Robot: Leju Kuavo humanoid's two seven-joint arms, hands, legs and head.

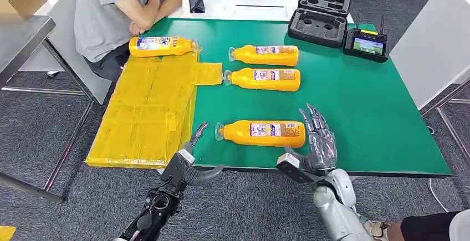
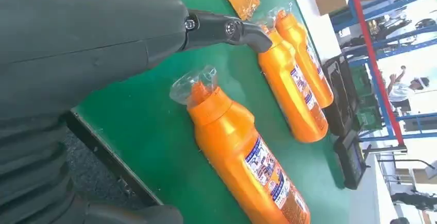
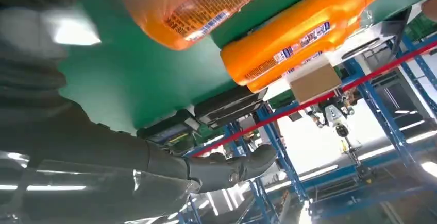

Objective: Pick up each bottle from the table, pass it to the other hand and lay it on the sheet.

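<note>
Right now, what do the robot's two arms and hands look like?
Right hand: silver metallic, slender segmented fingers, on a glossy silver rounded arm. Left hand: dark grey-black block with darker fingers, on a black arm with exposed joints. In the left wrist view, a grey ribbed cover sits behind a thick grey thumb.

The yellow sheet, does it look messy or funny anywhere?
Yes. The yellow sheet is wrinkled, and a small flap sticks out sideways onto the green table, touching the middle bottle at its cap.
</note>
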